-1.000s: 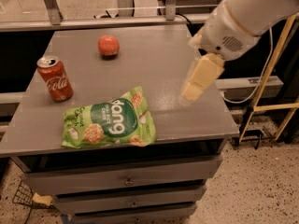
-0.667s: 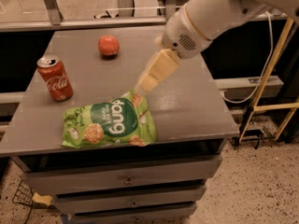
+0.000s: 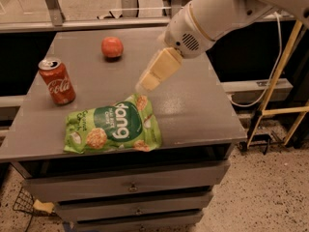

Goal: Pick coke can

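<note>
Coke can (image 3: pixel 57 81) on grey cabinet (image 3: pixel 193 110), gripper (image 3: pixel 147 83) above centre

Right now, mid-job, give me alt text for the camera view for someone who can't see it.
The robot's pincer hangs over the middle of a grey cabinet top, above the upper edge of a green snack bag, apart from the upright coke can near the left edge. A round red-orange fruit sits behind.

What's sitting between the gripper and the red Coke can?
Camera view: only bare grey tabletop between the cream gripper, over the table's middle, and the red metal coke can. The green snack bag lies just nearer the camera.
</note>
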`<state>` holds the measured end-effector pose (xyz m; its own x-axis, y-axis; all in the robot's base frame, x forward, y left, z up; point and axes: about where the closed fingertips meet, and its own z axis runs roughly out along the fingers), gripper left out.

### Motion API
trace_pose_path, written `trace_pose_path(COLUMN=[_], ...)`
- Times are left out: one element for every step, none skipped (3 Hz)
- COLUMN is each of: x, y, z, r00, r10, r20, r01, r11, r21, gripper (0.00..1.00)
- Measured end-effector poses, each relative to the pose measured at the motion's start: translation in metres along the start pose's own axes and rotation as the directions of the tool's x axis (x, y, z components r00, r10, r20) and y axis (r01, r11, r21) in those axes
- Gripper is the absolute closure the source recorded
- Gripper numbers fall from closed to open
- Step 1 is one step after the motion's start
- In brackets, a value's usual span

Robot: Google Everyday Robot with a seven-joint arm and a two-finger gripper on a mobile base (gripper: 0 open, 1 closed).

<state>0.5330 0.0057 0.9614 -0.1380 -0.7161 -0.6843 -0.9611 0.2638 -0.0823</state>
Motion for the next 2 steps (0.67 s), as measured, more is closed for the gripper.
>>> trace_pose_path(x=[-0.031, -0.056], y=[-0.004, -0.003], z=[0.059, 0.108], r00=[0.996, 0.987], r10=[-0.072, -0.138], r20=[0.047, 0.081], r01=[0.075, 0.147], r11=[0.9952, 0.9822], r21=[-0.062, -0.116], gripper=[0.00, 0.00])
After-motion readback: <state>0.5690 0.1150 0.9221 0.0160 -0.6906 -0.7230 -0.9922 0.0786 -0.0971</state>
